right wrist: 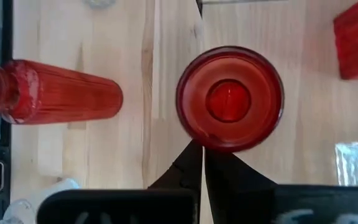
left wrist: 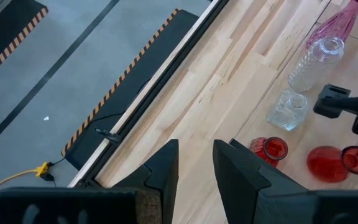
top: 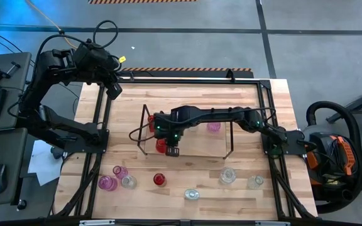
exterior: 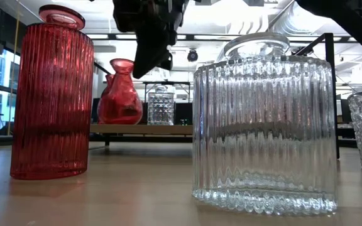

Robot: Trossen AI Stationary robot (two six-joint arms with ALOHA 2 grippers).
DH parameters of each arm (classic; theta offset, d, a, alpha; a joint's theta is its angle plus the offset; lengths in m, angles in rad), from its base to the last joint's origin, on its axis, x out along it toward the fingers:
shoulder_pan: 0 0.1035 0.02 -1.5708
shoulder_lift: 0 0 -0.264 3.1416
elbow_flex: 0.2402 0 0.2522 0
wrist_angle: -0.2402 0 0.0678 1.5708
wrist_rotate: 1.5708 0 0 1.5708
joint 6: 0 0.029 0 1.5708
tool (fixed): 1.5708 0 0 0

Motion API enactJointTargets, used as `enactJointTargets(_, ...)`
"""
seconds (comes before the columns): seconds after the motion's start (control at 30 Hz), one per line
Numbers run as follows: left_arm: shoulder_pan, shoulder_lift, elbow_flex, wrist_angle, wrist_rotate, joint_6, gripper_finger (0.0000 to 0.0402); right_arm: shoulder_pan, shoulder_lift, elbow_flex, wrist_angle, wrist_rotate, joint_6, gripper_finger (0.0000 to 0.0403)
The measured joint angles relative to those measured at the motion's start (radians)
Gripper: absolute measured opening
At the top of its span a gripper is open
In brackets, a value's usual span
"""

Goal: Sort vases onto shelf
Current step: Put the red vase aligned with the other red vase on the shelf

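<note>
**Right gripper shut beside a red vase at the shelf's left end**

The vases are judged to be rigid, smooth glass: slippery under hard fingers, breakable if knocked or dropped, and light enough to tip when nudged. The narrow neck or the rim is judged the safest place for a hold, since the ribbed bodies look wider than the jaws would readily span.

The shelf (top: 228, 135) is seen at the table's middle. At its left end, a round red vase (right wrist: 230, 99) stands upright, and a second red one (top: 151, 123) is seen just beside it, toward 11 o'clock. A pink vase (top: 213, 127) rests on the shelf toward 3 o'clock from them. Unsorted pieces are spread along the near table edge: a pink pair (top: 112, 177) and a clear one at 8 o'clock, a small red vase (top: 159, 179) at 6 o'clock, and clear vases (top: 228, 175) at 5 o'clock.

The right gripper (right wrist: 202, 154) is held just beside the round red vase, its fingers pressed together with no gap and nothing gripped between them; the tips lie at the vase's rim in the wrist view, though contact cannot be confirmed. The left gripper (left wrist: 194, 163) is parked beyond the table's far-left corner, at 10 o'clock, its fingers narrowly parted and empty.
</note>
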Motion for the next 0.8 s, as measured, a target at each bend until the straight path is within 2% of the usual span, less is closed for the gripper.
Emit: enactJointTargets(0.8, 0.000, 0.000, 0.000, 0.000, 0.000, -0.034, 0.0090, -0.040, 0.000, 0.000, 0.080, -0.036, -0.013, 0.0000)
